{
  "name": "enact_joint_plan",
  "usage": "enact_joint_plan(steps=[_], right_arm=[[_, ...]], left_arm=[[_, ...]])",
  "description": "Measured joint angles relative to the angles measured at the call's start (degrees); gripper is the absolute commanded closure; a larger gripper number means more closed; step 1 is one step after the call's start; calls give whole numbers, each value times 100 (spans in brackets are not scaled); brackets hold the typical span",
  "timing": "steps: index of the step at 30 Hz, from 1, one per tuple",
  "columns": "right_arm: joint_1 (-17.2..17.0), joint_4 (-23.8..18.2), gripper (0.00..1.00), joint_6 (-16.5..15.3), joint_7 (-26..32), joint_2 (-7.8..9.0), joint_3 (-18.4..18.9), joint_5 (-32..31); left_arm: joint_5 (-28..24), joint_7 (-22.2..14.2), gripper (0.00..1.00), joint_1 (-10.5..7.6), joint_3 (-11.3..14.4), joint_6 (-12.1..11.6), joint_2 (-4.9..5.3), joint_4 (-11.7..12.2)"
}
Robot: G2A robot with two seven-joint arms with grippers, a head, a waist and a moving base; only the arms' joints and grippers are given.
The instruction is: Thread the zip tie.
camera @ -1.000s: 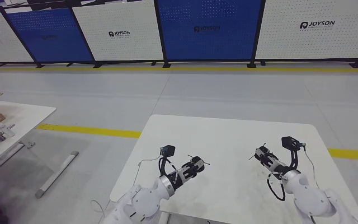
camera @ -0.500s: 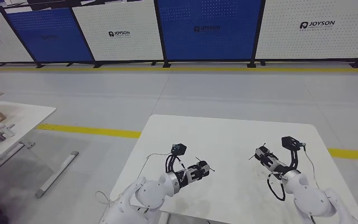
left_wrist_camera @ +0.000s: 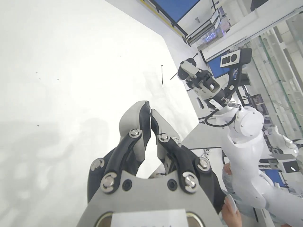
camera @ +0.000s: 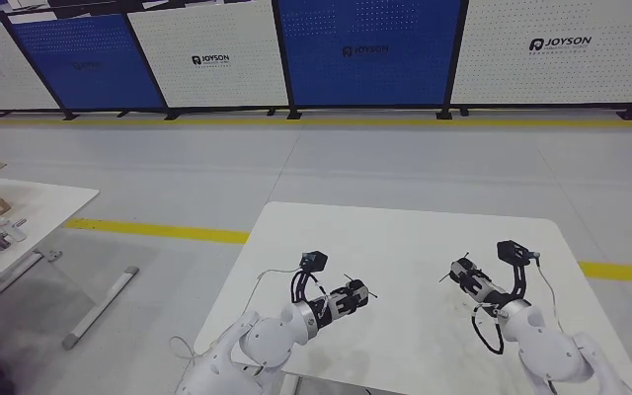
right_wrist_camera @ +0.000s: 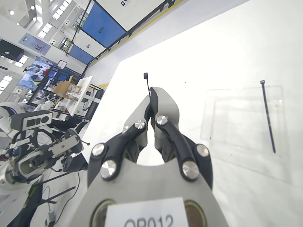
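R gripper [right_wrist_camera: 151, 93] is clamped tight on the black zip tie [right_wrist_camera: 145, 76], w/ the head end sticking out just past the tips, over the white table [right_wrist_camera: 213, 48]. L gripper [left_wrist_camera: 150, 109] has its pads pressed together too. A thin dark strip [right_wrist_camera: 84, 142] pokes out either side of it, prob. another tie or a tail, tho its own wrist view doesn't confirm. The two grippers are well apart, so threading looks not yet begun. To do it well: hold R steady w/ the head's slot facing L, bring L in slow, and line the tip up w/ the slot before pushing. Grip near the tip so it can't flex away. A spare zip tie [right_wrist_camera: 267, 116] lies on a clear sheet [right_wrist_camera: 227, 124] near R; leave it be.
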Motion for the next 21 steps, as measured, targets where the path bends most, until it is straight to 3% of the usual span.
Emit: enact_joint_plan(steps=[4, 12, 16, 21], right_arm=[[0, 0, 100, 0, 0, 0, 0, 0], [-20, -14, 100, -1, -44, -4, 6, -11], [-333, -178, 100, -148, -627, -39, -10, 73], [-663, -363, 100, -134, -1150, -113, -352, -134]], left_arm=[[-116, 114, 100, -93, 94, 150, -30, 63], [-148, 112, 100, -99, 102, 153, -33, 76], [-148, 112, 100, -99, 102, 153, -33, 76], [-148, 112, 100, -99, 102, 153, -33, 76]])
